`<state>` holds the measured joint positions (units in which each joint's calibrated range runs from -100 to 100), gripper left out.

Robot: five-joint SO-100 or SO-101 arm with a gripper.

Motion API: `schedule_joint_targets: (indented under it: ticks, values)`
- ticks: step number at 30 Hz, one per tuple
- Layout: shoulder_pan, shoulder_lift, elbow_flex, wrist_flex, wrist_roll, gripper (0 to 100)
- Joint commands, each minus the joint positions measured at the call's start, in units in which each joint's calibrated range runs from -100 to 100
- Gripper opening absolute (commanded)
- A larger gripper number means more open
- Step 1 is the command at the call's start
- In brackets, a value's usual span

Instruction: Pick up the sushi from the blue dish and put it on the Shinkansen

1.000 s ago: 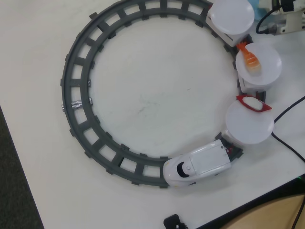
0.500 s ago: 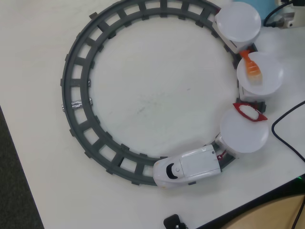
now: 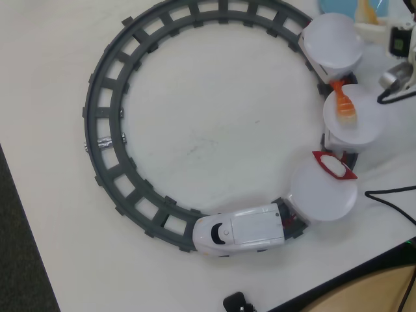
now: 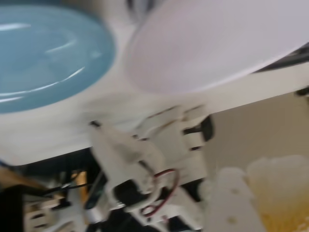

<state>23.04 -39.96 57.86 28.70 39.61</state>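
In the wrist view the pale yellow sushi (image 4: 282, 193) sits at the lower right, pressed against a white finger (image 4: 231, 205) of my gripper (image 4: 256, 193). The gripper is shut on it and holds it off the table. The empty blue dish (image 4: 43, 53) lies at the upper left, beside a white plate (image 4: 217, 43). In the overhead view my gripper (image 3: 380, 19) and the sushi (image 3: 372, 9) are at the top right edge, by the blue dish (image 3: 346, 6). The Shinkansen (image 3: 237, 231) stands on the track at the bottom, pulling three cars topped with white plates.
The grey ring track (image 3: 104, 123) fills the table's middle. An orange tailed piece (image 3: 344, 104) lies on the middle plate (image 3: 364, 127). A red-rimmed piece (image 3: 335, 164) lies at the edge of the plate nearest the engine (image 3: 323, 192). The rear plate (image 3: 333, 42) is bare. A black cable (image 3: 390, 195) runs at the right.
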Motion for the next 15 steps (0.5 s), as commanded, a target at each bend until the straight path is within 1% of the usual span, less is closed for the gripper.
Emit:
schedule_joint_targets:
  ticks: [1,4,7,15]
  values:
    - [-3.1,-8.0,4.4,-0.4,-0.1,2]
    - [-4.1,-11.9,8.6,-0.2,-0.1,2]
    - [-4.4,-13.4,9.5,0.2,-0.1,2]
    - [-4.7,-10.3,9.1,-0.6,-0.1,2]
